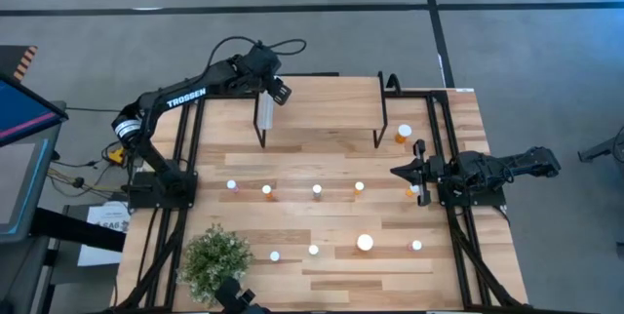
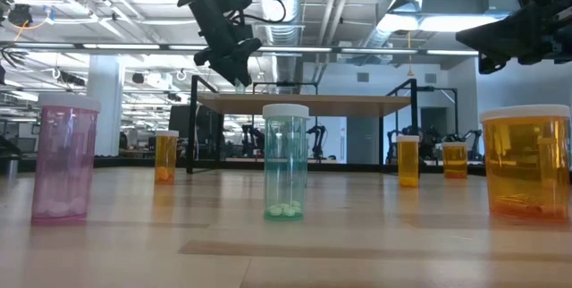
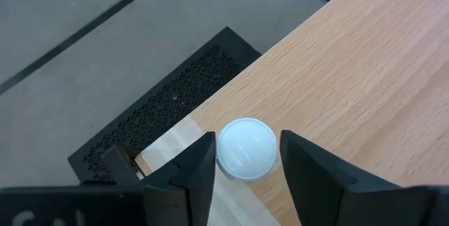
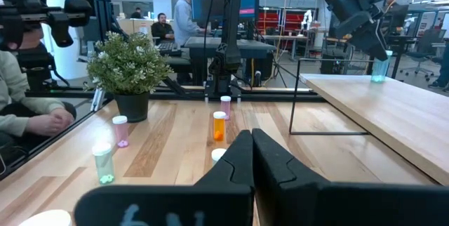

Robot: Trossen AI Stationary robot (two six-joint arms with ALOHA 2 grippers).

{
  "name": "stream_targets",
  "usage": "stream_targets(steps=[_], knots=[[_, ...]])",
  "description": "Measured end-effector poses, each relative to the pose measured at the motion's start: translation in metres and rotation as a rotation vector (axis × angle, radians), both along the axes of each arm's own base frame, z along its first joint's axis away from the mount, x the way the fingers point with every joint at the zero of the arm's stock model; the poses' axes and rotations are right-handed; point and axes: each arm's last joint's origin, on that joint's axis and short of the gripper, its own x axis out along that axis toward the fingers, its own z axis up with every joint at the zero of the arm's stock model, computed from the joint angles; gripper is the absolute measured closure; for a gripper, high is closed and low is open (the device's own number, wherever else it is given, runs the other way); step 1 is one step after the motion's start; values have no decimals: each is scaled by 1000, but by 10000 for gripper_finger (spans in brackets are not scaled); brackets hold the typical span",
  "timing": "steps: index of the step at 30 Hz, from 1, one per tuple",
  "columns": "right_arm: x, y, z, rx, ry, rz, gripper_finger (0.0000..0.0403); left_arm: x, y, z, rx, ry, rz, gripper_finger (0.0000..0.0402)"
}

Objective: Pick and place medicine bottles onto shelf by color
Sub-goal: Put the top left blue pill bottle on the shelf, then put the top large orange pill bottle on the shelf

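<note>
Bottles stand scattered upright on the table (image 1: pixel 322 255), white caps up: a row across the middle, another row nearer the plant (image 1: pixel 214 260), and one orange bottle (image 1: pixel 404 135) beside the shelf's right leg. Shelf (image 1: pixel 322 104) sits at the far centre of the table, wood top on black legs.

Left tool (image 1: pixel 276 90) is up over the shelf's far left corner. Its fingers (image 3: pixel 200 173) are spread, one on either side of a white-capped bottle (image 3: pixel 246 149) standing at the shelf edge; contact with the cap cannot be told. In the right wrist view this bottle (image 4: pixel 379 66) has a pale blue-green body.

Right tool (image 1: pixel 402 171) waits above the table's right side, fingers pressed together, holding nothing. An orange bottle (image 1: pixel 410 192) stands just beside it.
</note>
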Motion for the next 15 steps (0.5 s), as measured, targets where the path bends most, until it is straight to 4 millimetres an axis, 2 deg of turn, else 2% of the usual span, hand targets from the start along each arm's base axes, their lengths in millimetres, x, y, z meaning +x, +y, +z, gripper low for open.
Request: stream_targets(steps=[9,15], knots=[[0,0,0,0,0,0,390,-2,-2,-1,-18,26,-3,229],[0,0,0,0,0,0,390,-7,-5,6,9,39,8,209]])
